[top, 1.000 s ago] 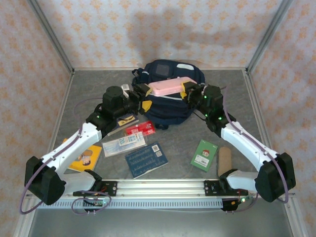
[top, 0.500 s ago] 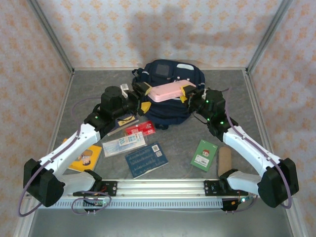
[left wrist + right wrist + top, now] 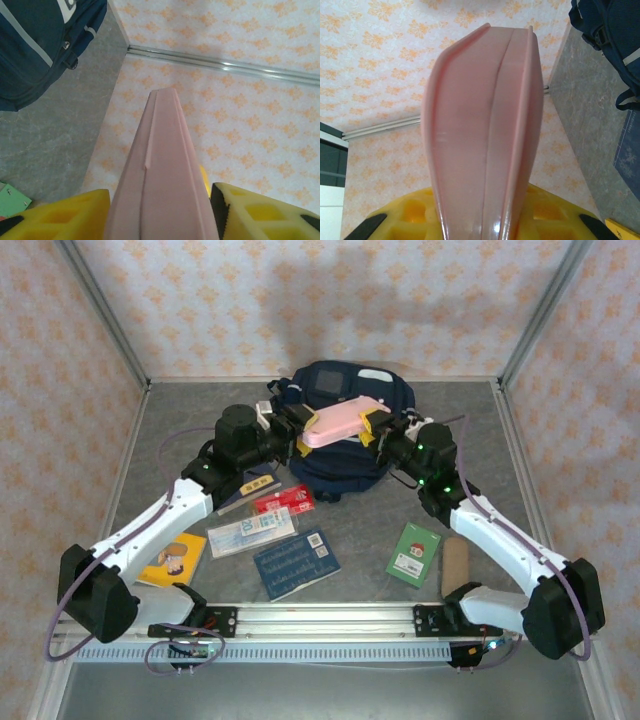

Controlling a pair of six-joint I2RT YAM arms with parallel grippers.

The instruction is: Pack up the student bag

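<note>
Bright, even, diffuse light falls from overhead. Behind the large navy blue striped fabric backpack [image 3: 345, 430], a soft grey shadow blots the orange-patterned white wall [image 3: 200, 300]. The long pale pink plastic case [image 3: 480, 125] looks slightly soft close-up and carries faint glare.

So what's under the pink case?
The blue backpack, lying on the table. The pink case, held above, hides its middle, so any opening there can't be seen.

Case [image 3: 338, 421] spans L gripper [image 3: 302, 430] to R gripper [image 3: 368, 427], one end betw. each one's fingers. Student bag [image 3: 335, 380] lies under both on table [image 3: 180, 410], reaching behind them. Nearer than L gripper: card pack [image 3: 283, 502], then booklet [image 3: 296, 564]. Nearer than R gripper, well apart: box [image 3: 413, 553], tube [image 3: 456, 565] just right of it.
</note>
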